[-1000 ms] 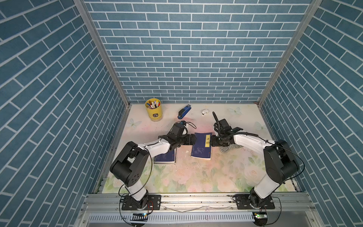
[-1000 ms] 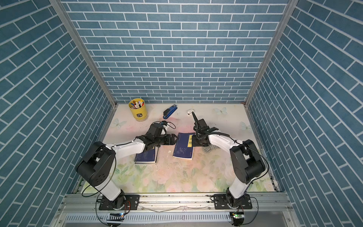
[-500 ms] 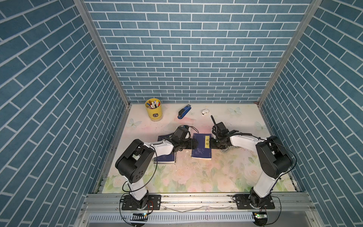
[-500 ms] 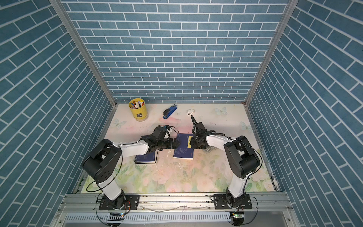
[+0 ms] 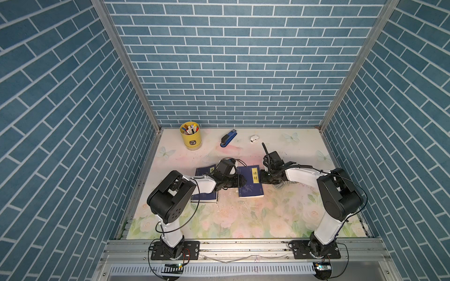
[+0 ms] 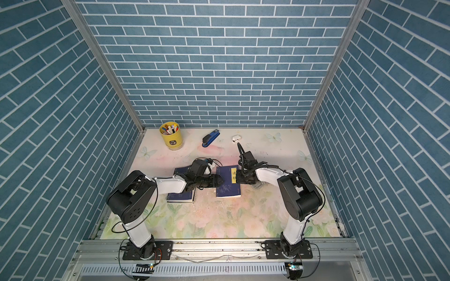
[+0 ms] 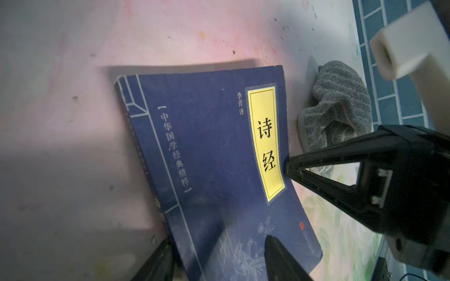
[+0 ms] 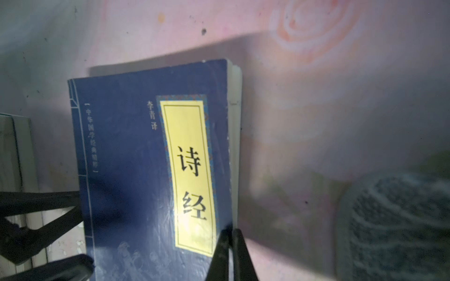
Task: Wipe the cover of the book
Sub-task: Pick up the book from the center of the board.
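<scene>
Here, the dark blue paperback book with a yellow title label (image 5: 250, 182) lies flat and closed near the middle of the floral table mat (image 5: 243, 219). The left gripper (image 5: 239, 181) sits at its 9 o'clock edge, fingers apart, one over the cover and one outside the spine. The right gripper (image 5: 263, 177) meets the 3 o'clock edge, fingertips pressed together; whether they pinch the cover I cannot tell. A grey ribbed cloth (image 7: 341, 109) lies just beside the book at 3 o'clock. A second dark blue book (image 5: 204, 171) lies at 9 o'clock.
</scene>
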`<action>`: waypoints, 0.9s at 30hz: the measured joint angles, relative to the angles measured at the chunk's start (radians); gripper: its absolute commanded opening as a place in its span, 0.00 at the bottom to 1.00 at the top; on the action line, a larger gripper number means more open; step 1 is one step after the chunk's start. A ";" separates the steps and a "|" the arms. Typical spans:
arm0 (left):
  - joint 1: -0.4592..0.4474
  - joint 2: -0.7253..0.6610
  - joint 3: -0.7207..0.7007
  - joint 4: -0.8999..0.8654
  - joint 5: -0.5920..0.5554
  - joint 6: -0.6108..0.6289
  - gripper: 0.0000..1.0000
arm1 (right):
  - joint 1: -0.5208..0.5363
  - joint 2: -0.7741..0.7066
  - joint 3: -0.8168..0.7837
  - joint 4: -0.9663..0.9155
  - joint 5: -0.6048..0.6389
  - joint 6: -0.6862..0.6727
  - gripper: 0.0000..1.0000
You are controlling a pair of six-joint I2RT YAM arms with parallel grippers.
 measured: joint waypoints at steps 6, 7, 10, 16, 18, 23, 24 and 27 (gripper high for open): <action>0.008 0.005 -0.005 0.020 0.013 -0.036 0.55 | -0.002 -0.002 -0.006 0.009 -0.005 0.006 0.07; 0.010 0.005 -0.005 0.021 0.014 -0.043 0.52 | -0.002 -0.002 -0.006 0.010 -0.005 0.006 0.07; 0.016 0.005 -0.005 0.028 0.014 -0.063 0.45 | -0.003 -0.003 -0.008 0.012 -0.007 0.009 0.07; 0.024 0.005 0.002 0.070 0.014 -0.100 0.37 | -0.004 -0.005 -0.011 0.017 -0.007 0.014 0.07; 0.026 0.005 0.006 0.100 0.027 -0.115 0.35 | -0.005 -0.008 -0.016 0.022 -0.006 0.014 0.07; 0.006 0.006 0.023 0.172 0.100 -0.138 0.28 | -0.005 -0.010 -0.024 0.043 -0.008 0.014 0.07; 0.004 0.006 0.023 0.182 0.107 -0.142 0.26 | -0.005 -0.010 -0.025 0.045 -0.008 0.015 0.07; 0.005 0.006 0.023 0.187 0.120 -0.147 0.20 | -0.005 -0.010 -0.026 0.050 -0.009 0.014 0.07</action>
